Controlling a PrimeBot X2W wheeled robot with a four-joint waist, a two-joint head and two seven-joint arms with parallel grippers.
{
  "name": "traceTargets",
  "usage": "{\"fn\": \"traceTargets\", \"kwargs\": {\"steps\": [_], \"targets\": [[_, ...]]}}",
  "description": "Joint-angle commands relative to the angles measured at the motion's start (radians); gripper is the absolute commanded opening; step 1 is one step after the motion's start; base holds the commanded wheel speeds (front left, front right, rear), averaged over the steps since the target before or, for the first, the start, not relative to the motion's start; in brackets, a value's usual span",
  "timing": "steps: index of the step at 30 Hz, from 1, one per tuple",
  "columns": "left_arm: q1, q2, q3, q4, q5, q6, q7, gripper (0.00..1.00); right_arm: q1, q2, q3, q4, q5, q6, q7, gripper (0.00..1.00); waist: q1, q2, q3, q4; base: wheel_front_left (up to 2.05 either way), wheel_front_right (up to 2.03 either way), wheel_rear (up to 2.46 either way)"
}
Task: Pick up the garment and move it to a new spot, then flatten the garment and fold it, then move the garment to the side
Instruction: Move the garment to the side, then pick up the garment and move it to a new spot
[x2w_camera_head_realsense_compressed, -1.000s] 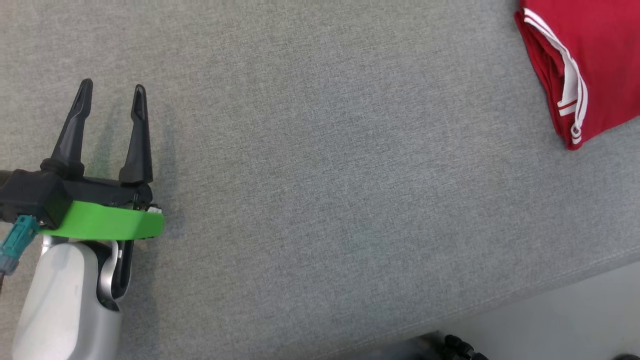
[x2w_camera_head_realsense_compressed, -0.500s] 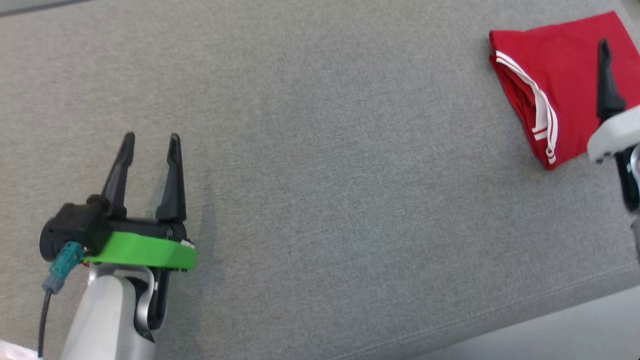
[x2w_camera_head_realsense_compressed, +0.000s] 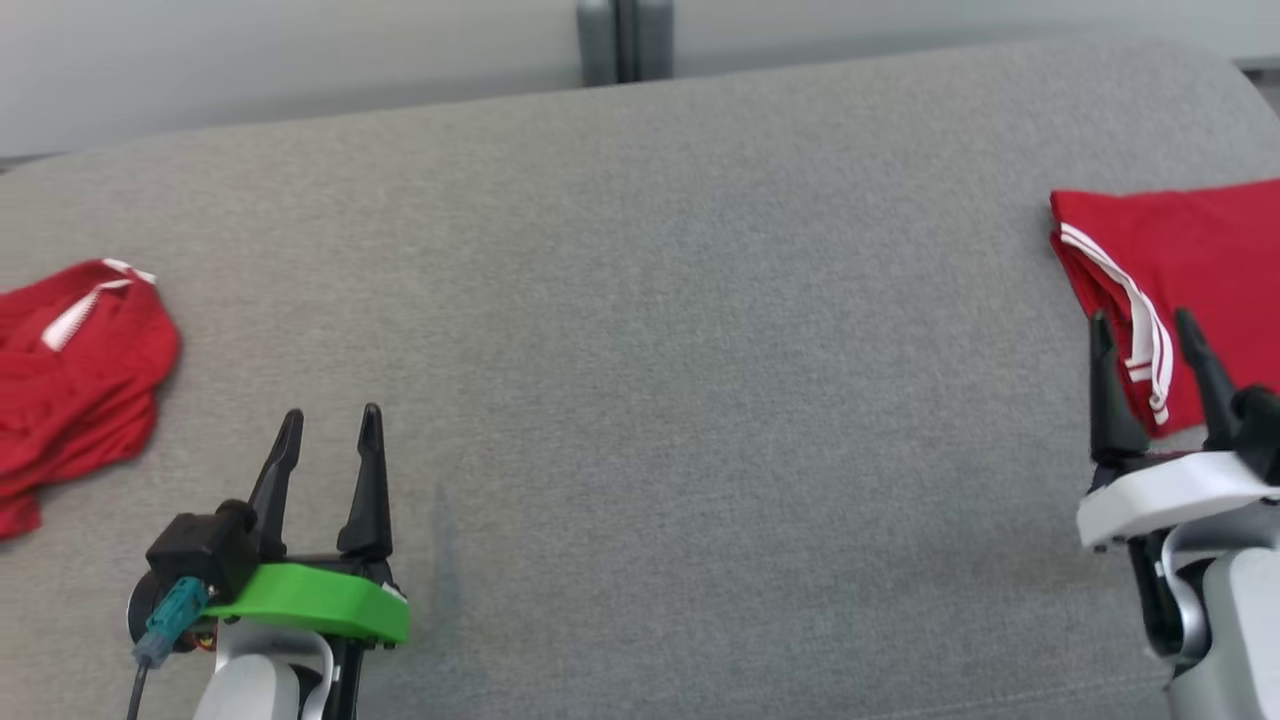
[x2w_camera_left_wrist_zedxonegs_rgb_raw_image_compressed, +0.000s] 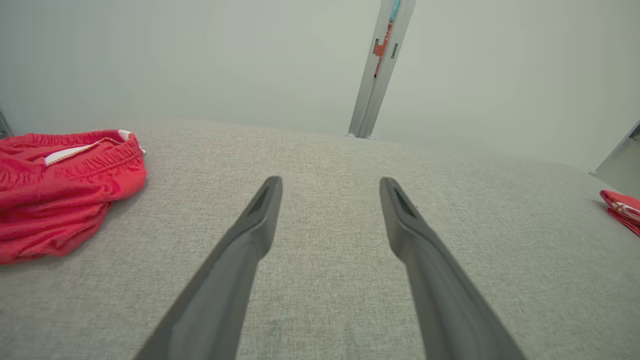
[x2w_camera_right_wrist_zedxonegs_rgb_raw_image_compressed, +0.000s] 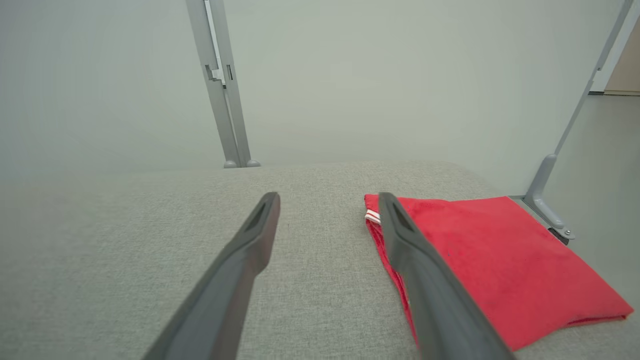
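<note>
Your right jaws stand wide and empty at the near left corner of the folded red garment with white stripes (x2w_camera_head_realsense_compressed: 1190, 250), which lies flat at the right end of the grey fabric-covered bench (x2w_camera_head_realsense_compressed: 640, 350). Your left jaws, equally wide and empty, hover right of a crumpled red garment with white trim (x2w_camera_head_realsense_compressed: 70, 380), not touching it. Broad bare fabric lies between the garments, and a grey metal post (x2w_camera_head_realsense_compressed: 622, 40) stands behind the far edge.
</note>
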Motion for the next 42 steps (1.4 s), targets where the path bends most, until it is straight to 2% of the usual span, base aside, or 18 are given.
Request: {"fn": "traceTargets", "kwargs": {"steps": [1, 11, 24, 30, 42], "targets": [[0.025, -0.002, 0.009, 0.004, 0.0, -0.004, -0.003, 1.0, 0.029, 0.012, 0.005, -0.02, -0.005, -0.002, 0.015, 1.0, 0.0, 0.0, -0.089, 0.077, 0.0, 0.0, 0.0], [0.076, -0.009, 0.047, 0.001, 0.004, -0.004, -0.002, 1.0, 0.102, 0.066, 0.035, -0.052, 0.005, -0.002, 0.075, 1.0, 0.0, 0.0, -0.119, 0.1, 0.0, 0.0, 0.0], [0.072, -0.018, 0.044, 0.004, 0.003, -0.004, -0.003, 1.0, 0.132, 0.088, 0.012, -0.054, -0.007, -0.002, 0.079, 1.0, 0.0, 0.0, -0.131, 0.117, 0.0, 0.0, 0.0], [0.065, -0.017, 0.038, 0.003, 0.007, -0.004, -0.003, 1.0, 0.155, 0.1, 0.025, -0.057, -0.013, -0.002, 0.081, 1.0, 0.0, 0.0, -0.138, 0.185, 0.0, 0.0, 0.0], [0.089, -0.017, 0.05, 0.002, 0.008, -0.004, -0.001, 1.0, 0.147, 0.108, 0.069, -0.031, 0.0, -0.002, 0.07, 1.0, 0.0, 0.0, -0.136, 0.376, 0.0, 0.0, 0.0]]}}
